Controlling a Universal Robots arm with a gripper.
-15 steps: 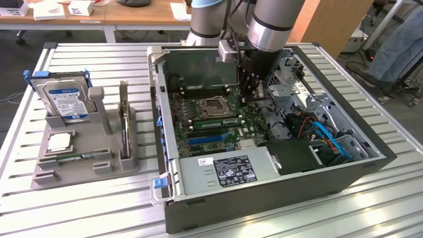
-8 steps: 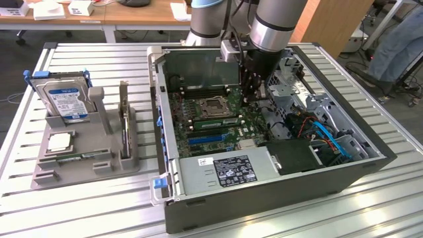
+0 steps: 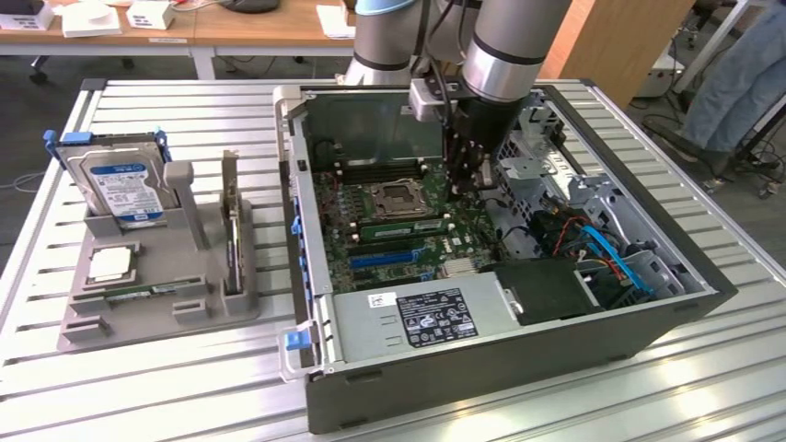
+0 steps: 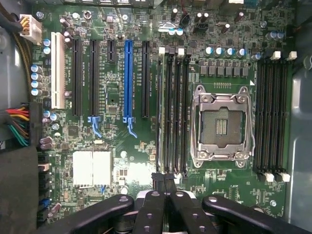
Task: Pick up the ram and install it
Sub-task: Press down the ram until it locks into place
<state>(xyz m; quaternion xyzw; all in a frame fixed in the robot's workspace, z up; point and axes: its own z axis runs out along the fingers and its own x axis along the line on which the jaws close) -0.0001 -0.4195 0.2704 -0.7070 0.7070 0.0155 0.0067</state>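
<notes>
Slatted worktop (image 3: pixel 147 387) carries an open computer case (image 3: pixel 491 368); my end effector (image 3: pixel 468 189) is down inside it, closed on nothing. I judge the ram (image 3: pixel 399 224) already standing in a slot beside the processor socket (image 4: pixel 222 124), its seating unconfirmed. The wrist view puts my fingertips (image 4: pixel 158 179) at the memory slots' (image 4: pixel 175 112) end; the exterior view adds the hard drive (image 3: pixel 123 189).
</notes>
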